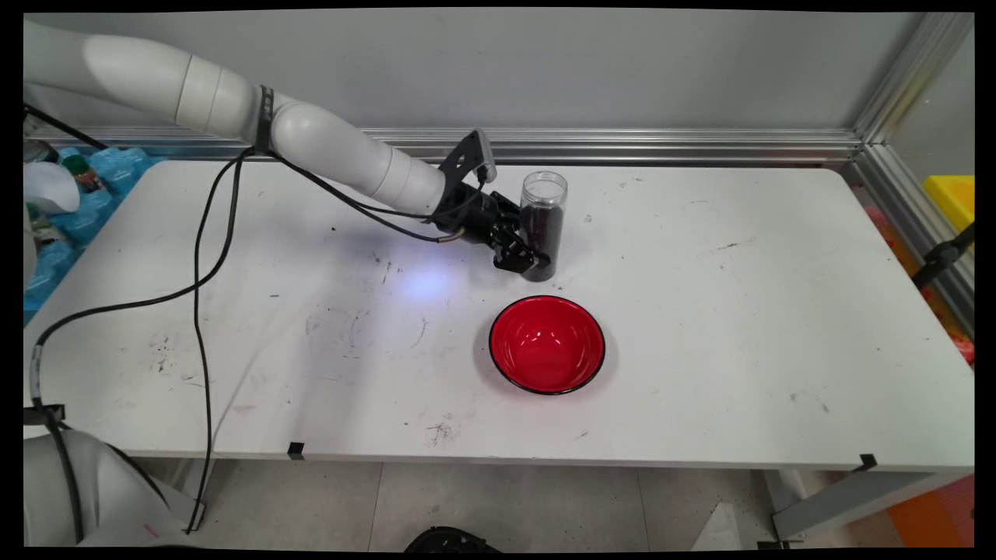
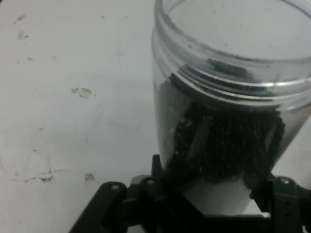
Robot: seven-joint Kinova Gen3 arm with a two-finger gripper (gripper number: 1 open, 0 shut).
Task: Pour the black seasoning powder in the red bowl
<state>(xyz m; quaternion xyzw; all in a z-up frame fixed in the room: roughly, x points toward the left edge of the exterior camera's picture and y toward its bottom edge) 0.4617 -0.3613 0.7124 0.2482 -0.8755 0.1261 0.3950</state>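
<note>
Black two-finger gripper (image 1: 532, 260) is low at the clear, lidless cylindrical jar of dark granules (image 1: 544, 222), operator, reaching in from the left and meeting it near its base. The jar stands upright on the white table (image 1: 739, 311), toward the far edge and about midway along it. Its bottom looks to be resting on the surface, not lifted.

You've got the glossy red bowl with the black rim (image 1: 547, 344) just on the near side of the jar. It is close but not touching, and nothing shows inside it. Black cables (image 1: 204, 311) hang from the arm and trail across the left part of the table, well apart from both.

Look at the hand view: the jar (image 2: 228, 121) fills the space between the fingers (image 2: 156, 167), one at each side of its lower wall. The left one sits right against the plastic. I judge the gripper (image 2: 214, 191) closed on the jar, though the right contact is harder to make out.

The hand view gives you what the main view can't: the threaded open mouth, the dark fill reaching up near the neck, and the fingers straddling the wall. It shows only scuffed table (image 2: 73, 97) beside the jar and no bowl. The main view alone tells you how jar and bowl lie relative to each other.
</note>
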